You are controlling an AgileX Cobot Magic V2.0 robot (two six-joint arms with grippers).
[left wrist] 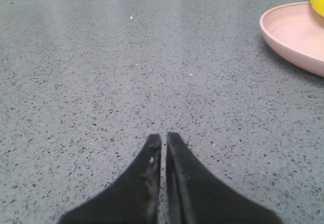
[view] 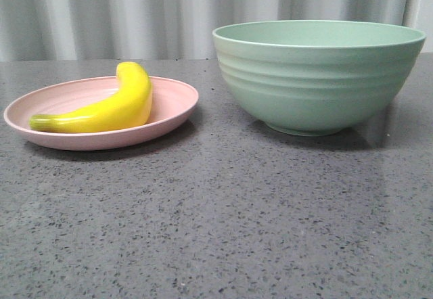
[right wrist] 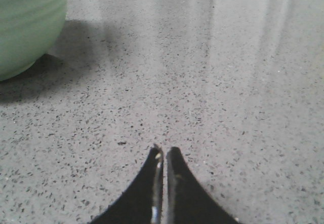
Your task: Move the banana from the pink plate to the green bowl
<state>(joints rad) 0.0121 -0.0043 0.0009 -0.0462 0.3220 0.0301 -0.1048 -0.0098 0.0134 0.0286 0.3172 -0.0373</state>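
Note:
The yellow banana point(view: 111, 106) lies curved on the pink plate point(view: 172, 103) at the left of the front view. The green bowl point(view: 318, 76) stands upright to the plate's right, apart from it. Neither gripper shows in the front view. My left gripper point(left wrist: 163, 139) is shut and empty, low over the bare countertop, with the plate's rim point(left wrist: 291, 34) and a bit of the banana point(left wrist: 318, 1) off to one side ahead. My right gripper point(right wrist: 163, 152) is shut and empty over bare countertop, with the bowl's side point(right wrist: 28, 21) ahead to one side.
The grey speckled countertop point(view: 216, 218) stretches in front of the plate and bowl. A pale pleated curtain point(view: 135, 8) hangs behind the table's far edge.

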